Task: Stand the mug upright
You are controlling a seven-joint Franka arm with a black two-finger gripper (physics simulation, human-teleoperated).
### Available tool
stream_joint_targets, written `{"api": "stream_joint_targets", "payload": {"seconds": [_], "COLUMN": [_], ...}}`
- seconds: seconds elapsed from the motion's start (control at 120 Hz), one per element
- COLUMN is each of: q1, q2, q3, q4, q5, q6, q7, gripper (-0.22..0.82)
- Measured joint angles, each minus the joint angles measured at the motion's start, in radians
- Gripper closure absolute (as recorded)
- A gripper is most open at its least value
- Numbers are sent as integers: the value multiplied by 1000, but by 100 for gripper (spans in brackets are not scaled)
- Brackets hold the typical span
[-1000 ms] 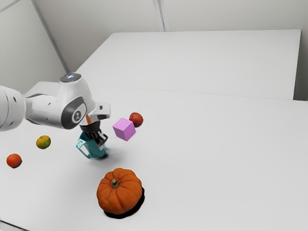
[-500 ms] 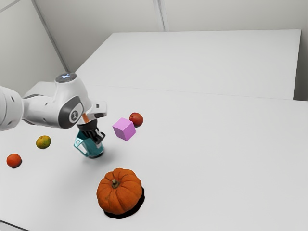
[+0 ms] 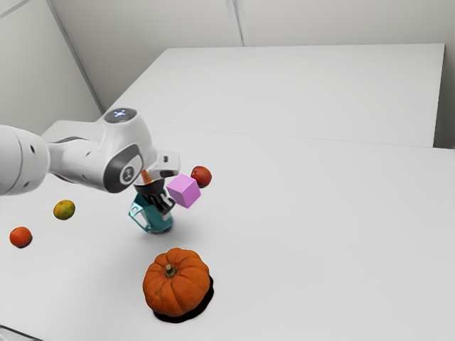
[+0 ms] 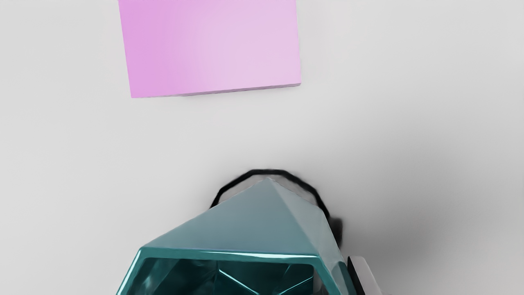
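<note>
Pumpkin (image 3: 185, 288) nearest in the exterior view, orange, stem up, dark shadow under it. Next, toward the exterior view's left, a small orange-red fruit (image 3: 20, 236) on the white table (image 3: 320, 227). Teal mug (image 3: 155, 222) past the pumpkin, faceted, tilted, at the gripper (image 3: 164, 204). Hand state: pinching the mug by its side wall; in the wrist view one finger (image 4: 365, 276) is against the outside, and a grey shape shows just inside the rim. Mug's open mouth faces the wrist camera. Can't tell whether its base touches the table. Green-orange fruit (image 3: 64, 209) well apart from the mug, toward the exterior view's left. Pink cube (image 3: 183, 192) near the mug, on its far side; wrist view has bare table between the two. Red fruit (image 3: 202, 176) just behind the cube, partly covered by it, contact unclear. Farthest: a pale wall (image 3: 341, 21).
</note>
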Motion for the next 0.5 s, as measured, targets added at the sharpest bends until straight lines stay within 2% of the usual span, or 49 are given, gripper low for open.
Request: {"api": "stream_joint_targets", "payload": {"seconds": [0.317,0.5], "q1": [76,61], "q2": [31,41], "q3": [-3,-3], "q4": [44,61], "q5": [-2,-3], "q6": [0,0], "q7": [-1,0], "gripper": [78,78]}}
